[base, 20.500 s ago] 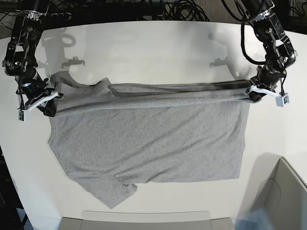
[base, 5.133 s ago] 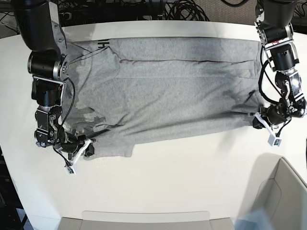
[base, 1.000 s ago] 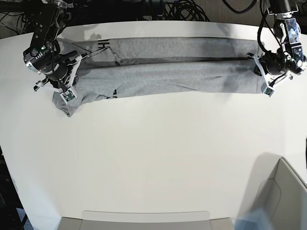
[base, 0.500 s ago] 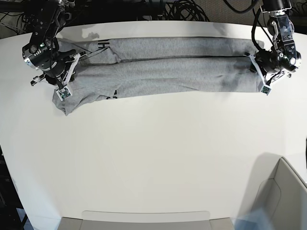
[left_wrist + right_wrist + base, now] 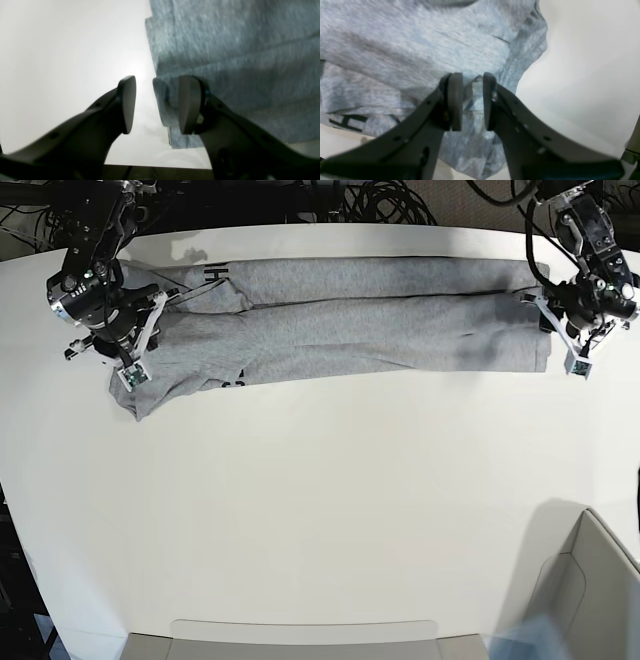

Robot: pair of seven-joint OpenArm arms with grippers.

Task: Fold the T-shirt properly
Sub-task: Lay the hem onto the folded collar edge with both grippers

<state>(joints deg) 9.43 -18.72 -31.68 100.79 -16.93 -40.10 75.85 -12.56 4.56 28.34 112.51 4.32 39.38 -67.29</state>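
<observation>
Grey cotton T-shirt point(image 5: 370, 335) lying in long strip across far side of bench point(image 5: 330, 510); L end effector point(image 5: 158, 105) and R end effector point(image 5: 473, 102) spread, gripping nothing. Lengthwise folding apparently done; prob. still needing tidying at R end + crosswise folds.

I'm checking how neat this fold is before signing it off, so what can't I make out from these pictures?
- Most of the black lettering: in the base view only scraps show, the rest of the T-shirt being folded over it.
- The cloth behind the right hand: blocked by that hand in the base view.
- The shirt's full outline: cut off by the picture edges in both wrist views.
</observation>
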